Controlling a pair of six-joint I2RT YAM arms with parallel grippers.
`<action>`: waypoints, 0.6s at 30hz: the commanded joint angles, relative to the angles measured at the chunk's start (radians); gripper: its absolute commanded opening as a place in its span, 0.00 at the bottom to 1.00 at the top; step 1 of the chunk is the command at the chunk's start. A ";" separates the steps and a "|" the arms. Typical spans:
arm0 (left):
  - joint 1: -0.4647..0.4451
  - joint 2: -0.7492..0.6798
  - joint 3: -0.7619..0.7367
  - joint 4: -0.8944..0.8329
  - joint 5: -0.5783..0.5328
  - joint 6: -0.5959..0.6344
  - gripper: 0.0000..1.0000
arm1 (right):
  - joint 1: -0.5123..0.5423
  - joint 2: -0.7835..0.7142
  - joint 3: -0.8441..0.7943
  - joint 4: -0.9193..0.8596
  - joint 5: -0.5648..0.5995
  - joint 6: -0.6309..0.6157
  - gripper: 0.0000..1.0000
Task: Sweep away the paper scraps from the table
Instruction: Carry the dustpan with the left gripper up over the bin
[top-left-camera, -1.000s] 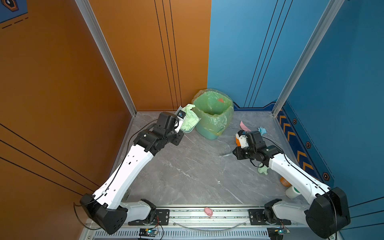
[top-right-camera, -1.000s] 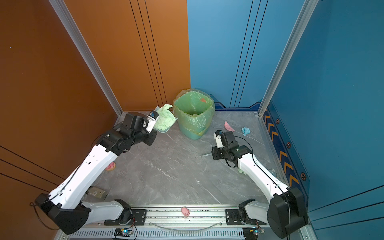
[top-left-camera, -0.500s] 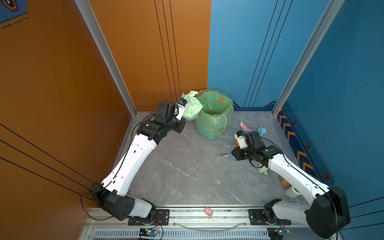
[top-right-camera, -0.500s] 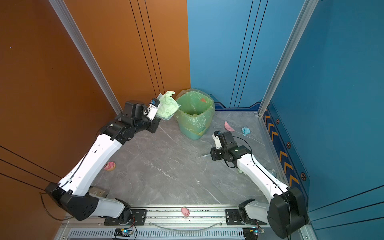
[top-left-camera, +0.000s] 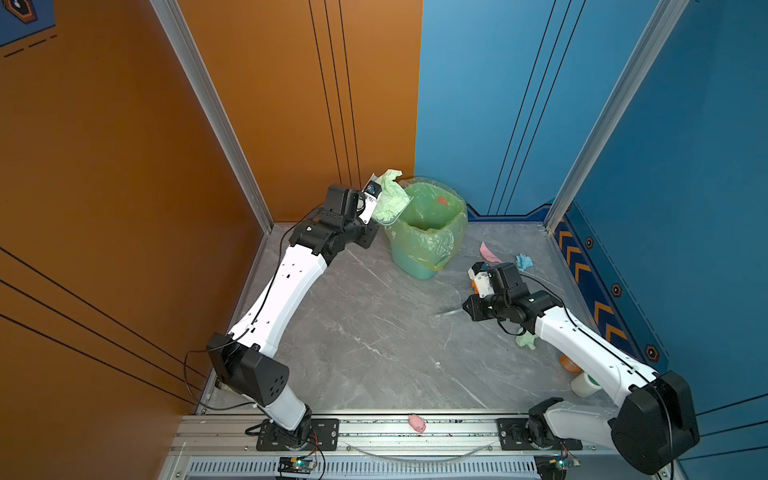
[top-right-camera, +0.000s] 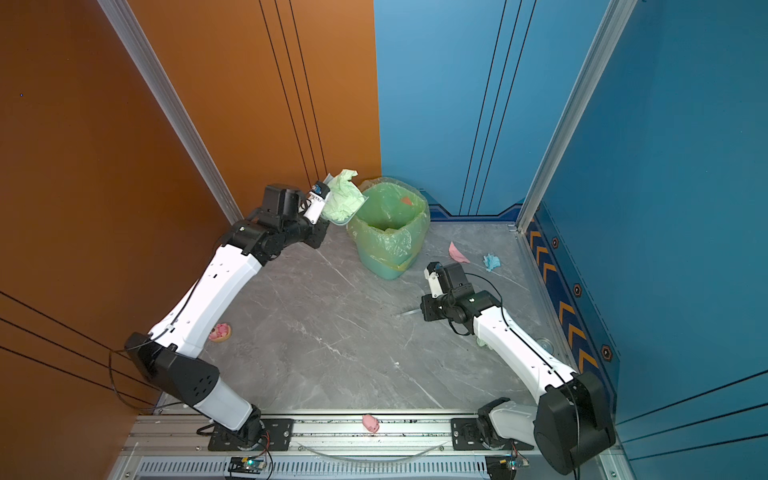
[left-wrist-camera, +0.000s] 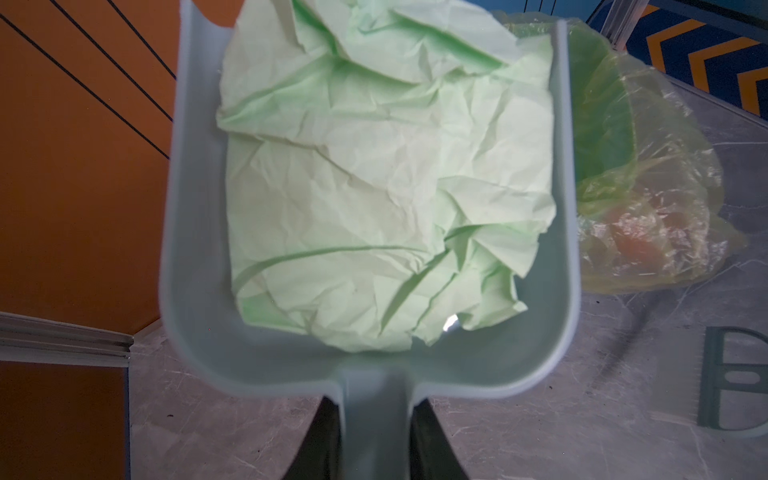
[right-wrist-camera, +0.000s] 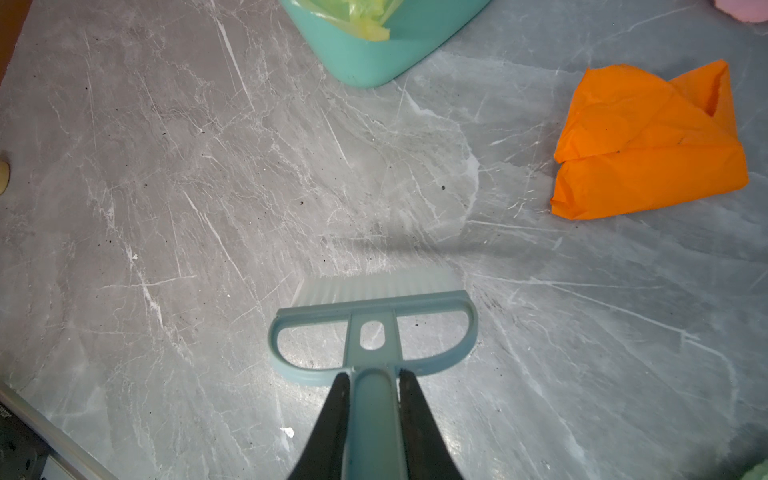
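Observation:
My left gripper is shut on the handle of a pale grey-blue dustpan. A large pale green paper scrap fills the pan. In both top views the pan and green wad hang raised at the left rim of the bin. My right gripper is shut on the handle of a small teal brush, whose bristles rest just above the grey table. An orange scrap lies beside the brush. Pink, blue and small green scraps lie near the right arm.
The teal bin carries a yellow-green liner with a red scrap inside. A pink pig figurine sits on the front rail. A pink round thing lies by the left arm. A white cup stands at the right wall.
The left arm has lifted the dustpan with the green paper up and back, level with the bin's rim. The right arm and brush have hardly moved.

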 joint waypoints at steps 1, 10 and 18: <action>0.008 0.030 0.061 0.011 0.010 0.018 0.00 | 0.006 0.009 -0.006 0.013 0.006 0.011 0.00; 0.005 0.098 0.138 0.010 -0.015 0.061 0.00 | 0.006 0.005 -0.010 0.016 0.010 0.014 0.00; -0.017 0.176 0.218 0.010 -0.044 0.083 0.00 | 0.006 -0.007 -0.025 0.021 0.009 0.017 0.00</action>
